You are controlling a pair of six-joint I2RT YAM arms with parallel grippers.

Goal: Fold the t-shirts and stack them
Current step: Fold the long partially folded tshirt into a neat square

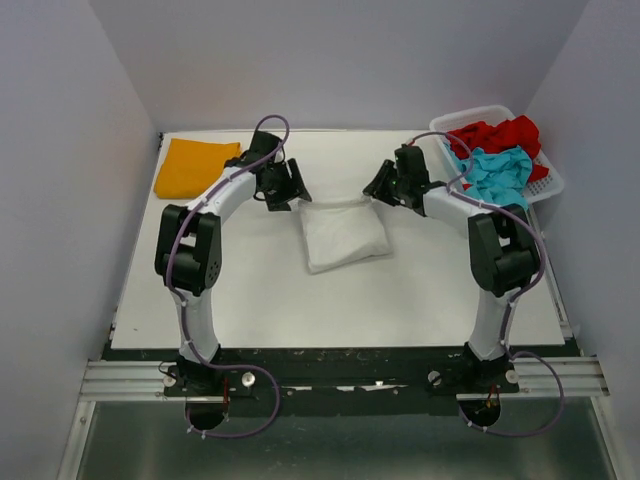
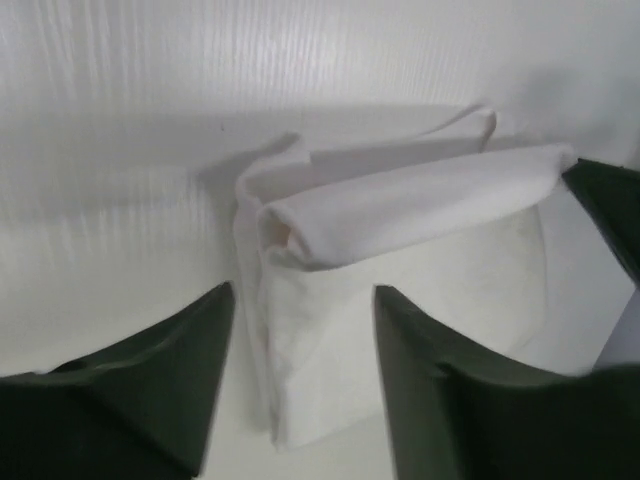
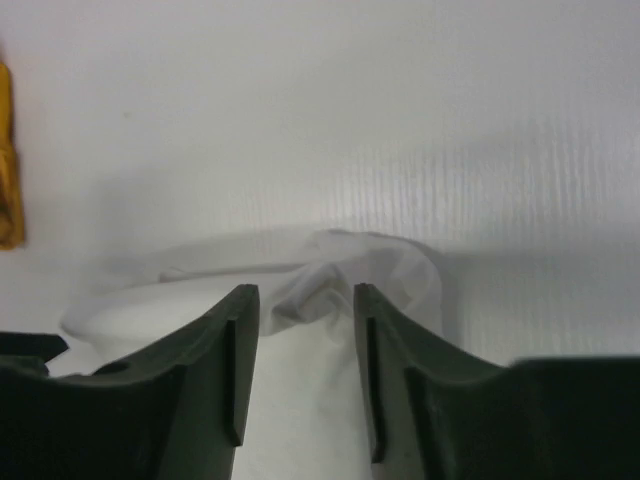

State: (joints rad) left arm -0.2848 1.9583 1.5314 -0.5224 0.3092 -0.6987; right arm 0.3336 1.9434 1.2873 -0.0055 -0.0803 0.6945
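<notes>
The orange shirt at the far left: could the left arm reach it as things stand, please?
Probably yes. The left gripper is open and empty by a corner of the white shirt, and the orange shirt lies close to its left with only bare table between.

A robotics lab cell: plain white panel walls (image 1: 350, 60) close around a white table (image 1: 400, 300), and at the bottom of the frame the left arm (image 1: 190, 250) and right arm (image 1: 500, 255) are bolted to a metal rail (image 1: 120, 378), purple cables (image 1: 270, 118) trailing.
</notes>
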